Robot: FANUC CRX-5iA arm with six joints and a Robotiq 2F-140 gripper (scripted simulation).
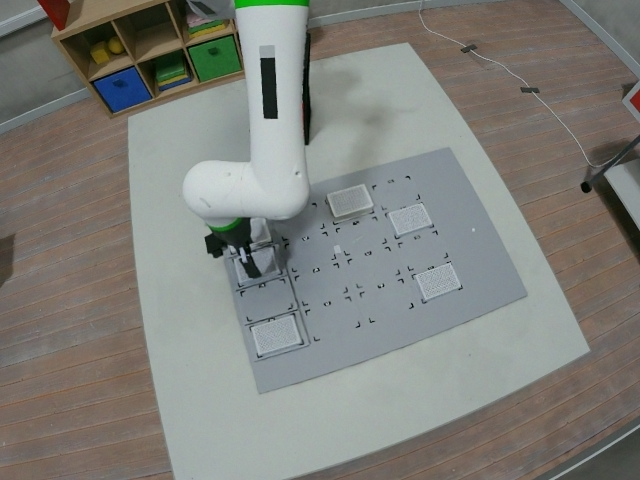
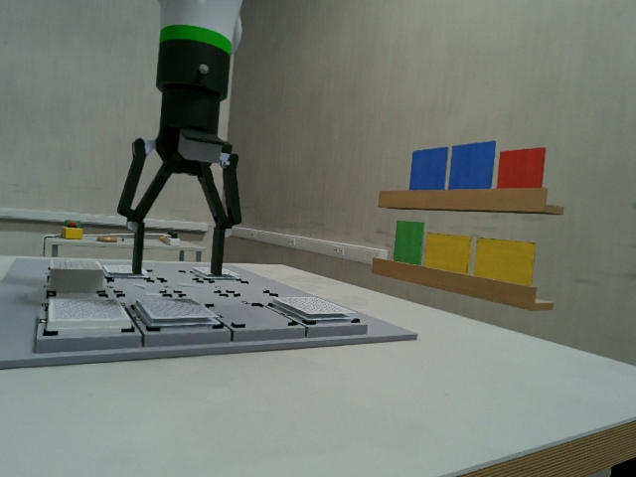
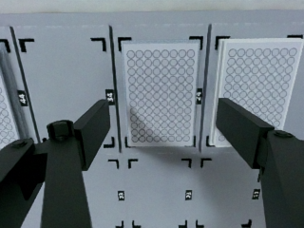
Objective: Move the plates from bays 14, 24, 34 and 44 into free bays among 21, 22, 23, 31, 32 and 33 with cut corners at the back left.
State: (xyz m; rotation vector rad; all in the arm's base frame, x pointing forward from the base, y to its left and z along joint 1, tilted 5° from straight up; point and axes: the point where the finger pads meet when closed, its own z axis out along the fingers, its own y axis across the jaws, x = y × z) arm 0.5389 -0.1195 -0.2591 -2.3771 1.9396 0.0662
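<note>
My gripper is open with nothing between its fingers. It hangs above the raised column 4, around bay 24 and its plate. The plate in bay 24 lies between the corner pieces, partly hidden by a finger in the top view. The plate in bay 14 lies beside it, partly behind the arm in the top view. The plate in bay 44 lies in its bay. Bay 34 is empty. A plate lies in bay 21.
A taller sealed block stands in bay 12. The plate in bay 41 lies at the end of column 1. Bays 22, 23, 31, 32 and 33 hold no plates. A small white mark shows near the deck's middle.
</note>
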